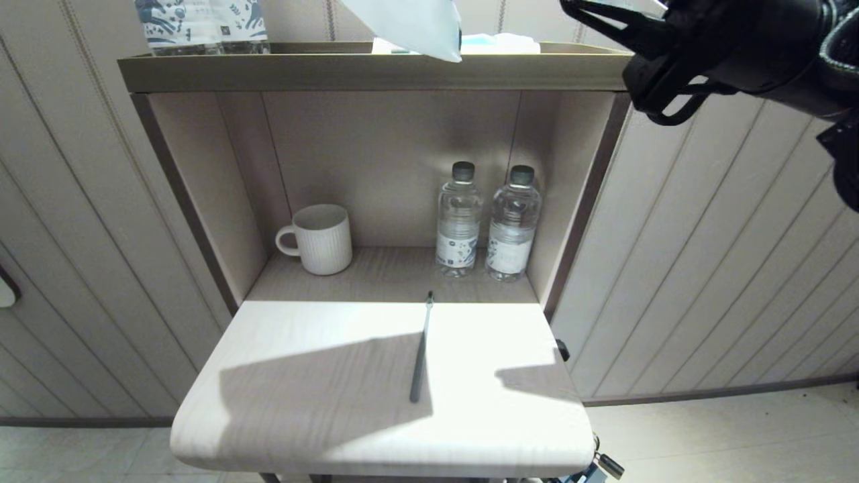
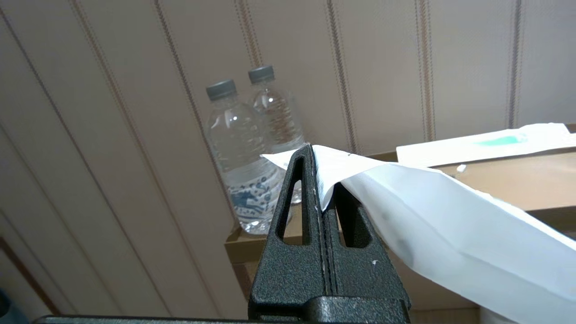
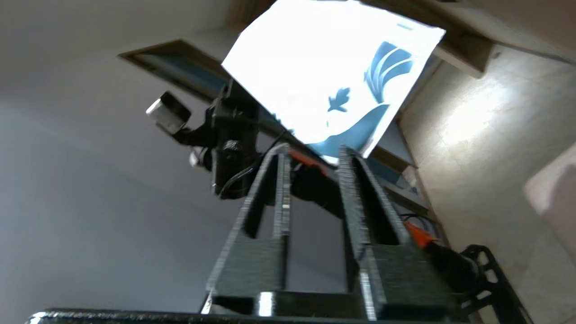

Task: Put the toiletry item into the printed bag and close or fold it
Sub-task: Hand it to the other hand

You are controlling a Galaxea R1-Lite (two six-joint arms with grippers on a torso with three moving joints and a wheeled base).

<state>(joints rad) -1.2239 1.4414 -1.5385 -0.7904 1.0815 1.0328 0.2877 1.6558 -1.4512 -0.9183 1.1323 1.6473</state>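
Observation:
The toiletry item, a thin grey toothbrush (image 1: 421, 349), lies lengthwise on the pale pull-out board (image 1: 288, 416), bristle head toward the alcove. The printed bag (image 1: 411, 25) hangs high above the top shelf; only its white lower corner shows in the head view. My left gripper (image 2: 317, 171) is shut on a corner of the bag (image 2: 450, 216). My right gripper (image 1: 569, 8) is up at the right, its jaws apart. In the right wrist view the blue-printed bag (image 3: 324, 67) hangs just beyond the right gripper (image 3: 313, 148), with nothing between the fingers.
In the alcove stand a ribbed white mug (image 1: 322, 238) and two water bottles (image 1: 460, 221) (image 1: 513, 225). On the top shelf (image 1: 376, 72) are printed bottles (image 1: 201, 23) and a flat white pack with a teal patch (image 2: 490, 144). Panelled walls flank the cabinet.

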